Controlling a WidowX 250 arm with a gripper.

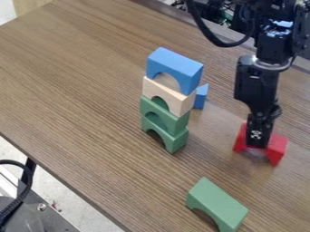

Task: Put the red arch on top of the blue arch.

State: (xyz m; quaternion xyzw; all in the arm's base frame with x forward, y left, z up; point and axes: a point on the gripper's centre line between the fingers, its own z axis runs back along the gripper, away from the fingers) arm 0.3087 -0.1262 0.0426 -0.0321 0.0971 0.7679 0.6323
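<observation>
The red arch (277, 147) stands upright on the table at the right, its opening facing the near side. Over its middle is the black gripper (257, 140), pointing down and hiding the centre of the arch. To the left, the blue arch (176, 63) forms the top of a stack. Beneath it come a natural wood arch (181, 103) and two green arches (176, 122), one on the other.
A small blue block (201, 97) stands just behind the stack's right side. Another green arch (218, 204) rests at the near side, below the red one. The wooden table's (72, 90) near edge runs diagonally along the lower left.
</observation>
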